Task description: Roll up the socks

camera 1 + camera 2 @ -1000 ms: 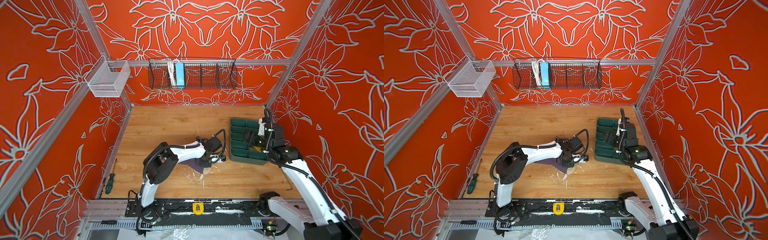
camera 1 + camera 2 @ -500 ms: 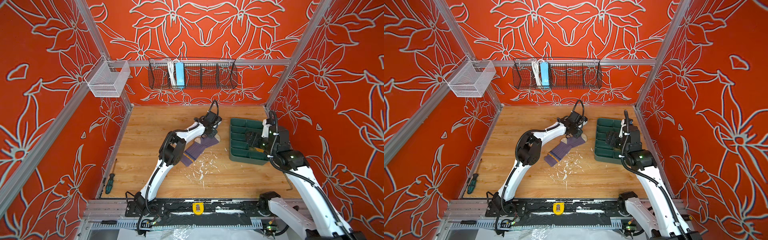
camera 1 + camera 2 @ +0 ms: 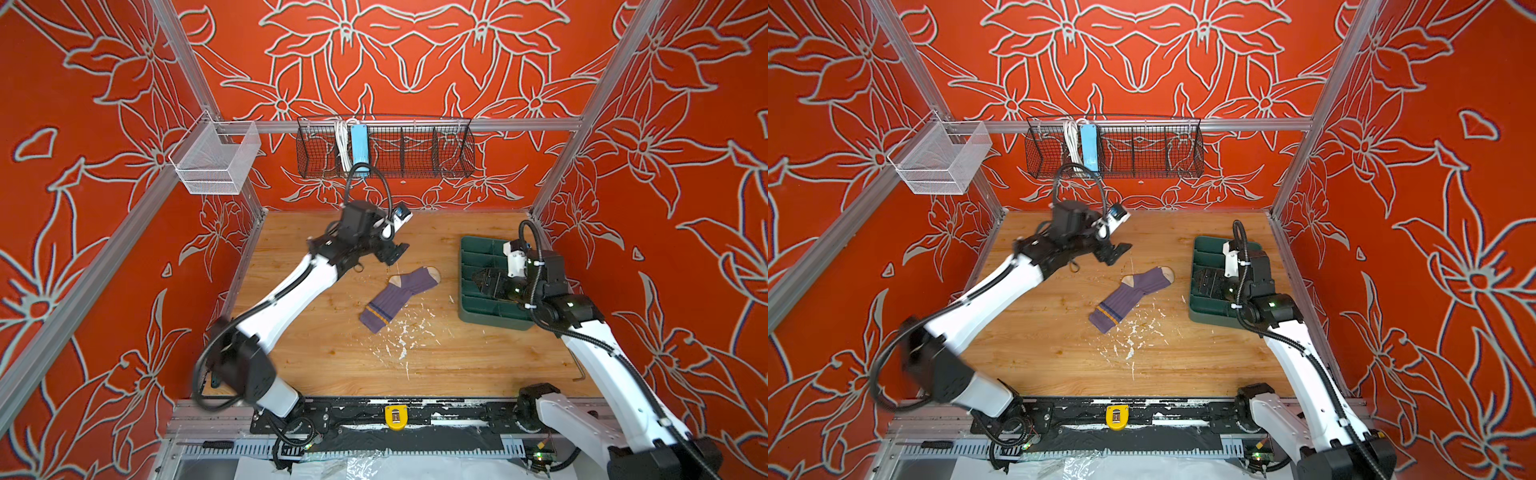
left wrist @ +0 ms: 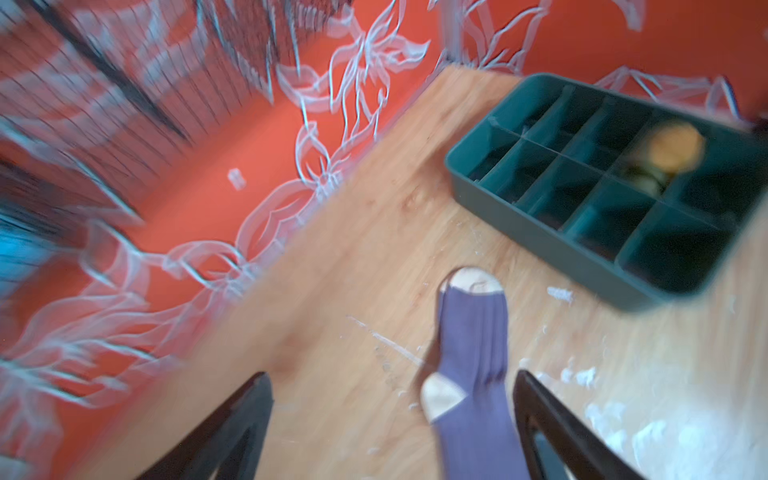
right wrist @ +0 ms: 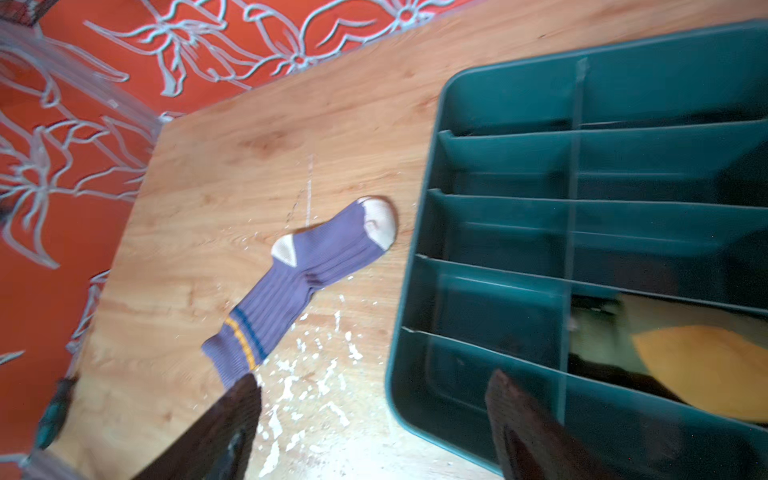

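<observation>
The purple sock (image 3: 399,297) is lying flat and unrolled on the table (image 3: 332,353) just beside the green tray (image 3: 494,322), toe toward it, probably laid straight so rolling can start from one end. The left end effector (image 4: 392,376) is hovering above the sock, jaws spread and empty. The right end effector (image 5: 372,376) is waiting over the tray, jaws likewise apart, above the olive sock (image 5: 685,361) sitting in one compartment. A second ago the left one was pinching the purple sock farther from the tray; it has since let go and lifted.
</observation>
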`<action>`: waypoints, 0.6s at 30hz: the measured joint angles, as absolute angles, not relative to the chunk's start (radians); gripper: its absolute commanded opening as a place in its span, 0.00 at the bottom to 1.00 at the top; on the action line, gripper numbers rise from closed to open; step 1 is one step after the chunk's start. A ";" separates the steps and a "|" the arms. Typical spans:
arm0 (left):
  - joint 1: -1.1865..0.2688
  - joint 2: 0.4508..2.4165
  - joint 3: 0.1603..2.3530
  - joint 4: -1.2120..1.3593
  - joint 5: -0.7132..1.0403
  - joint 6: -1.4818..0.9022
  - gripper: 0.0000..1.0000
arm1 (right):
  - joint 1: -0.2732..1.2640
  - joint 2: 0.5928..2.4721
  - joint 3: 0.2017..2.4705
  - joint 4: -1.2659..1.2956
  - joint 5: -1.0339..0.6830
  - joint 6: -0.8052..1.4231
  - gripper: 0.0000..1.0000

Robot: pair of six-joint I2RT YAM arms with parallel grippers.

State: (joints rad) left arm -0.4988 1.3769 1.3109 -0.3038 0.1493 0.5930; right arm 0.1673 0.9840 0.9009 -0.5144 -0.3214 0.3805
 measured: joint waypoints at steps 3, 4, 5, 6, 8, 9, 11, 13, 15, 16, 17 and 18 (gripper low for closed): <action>-0.503 1.206 1.130 -0.297 0.081 0.761 0.90 | 0.211 1.056 0.901 -0.485 -0.357 0.381 0.87; -0.503 1.195 1.094 -0.309 0.063 0.796 0.90 | 0.234 1.084 0.902 -0.476 -0.358 0.387 0.87; -0.502 1.190 1.057 -0.329 0.046 0.828 0.90 | 0.262 1.119 0.904 -0.464 -0.358 0.396 0.88; -0.501 1.201 1.015 -0.353 0.037 0.857 0.89 | 0.292 1.160 0.909 -0.450 -0.357 0.409 0.89; -0.498 1.215 0.922 -0.379 0.030 0.896 0.90 | 0.345 1.248 0.931 -0.421 -0.357 0.439 0.90; -0.498 1.215 0.862 -0.384 0.025 0.917 0.89 | 0.368 1.298 0.947 -0.399 -0.357 0.460 0.90; -0.498 1.223 0.783 -0.387 0.011 0.937 0.87 | 0.405 1.399 0.988 -0.356 -0.358 0.500 0.90; -0.498 1.258 0.765 -0.385 -0.008 0.935 0.86 | 0.435 1.502 1.042 -0.311 -0.363 0.538 0.90; -0.498 1.314 0.773 -0.347 -0.034 0.908 0.86 | 0.461 1.618 1.118 -0.267 -0.366 0.579 0.90; -0.497 1.341 0.781 -0.329 -0.044 0.893 0.86 | 0.469 1.663 1.150 -0.246 -0.366 0.593 0.90; -0.497 1.374 0.793 -0.306 -0.059 0.873 0.86 | 0.477 1.717 1.184 -0.216 -0.366 0.613 0.90; -0.497 1.404 0.804 -0.286 -0.068 0.854 0.86 | 0.482 1.758 1.206 -0.193 -0.362 0.632 0.90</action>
State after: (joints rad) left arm -0.4973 1.4040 0.8040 -0.2859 -0.0685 0.8536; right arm 0.4820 1.7584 1.2060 -0.1932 -0.3622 0.6319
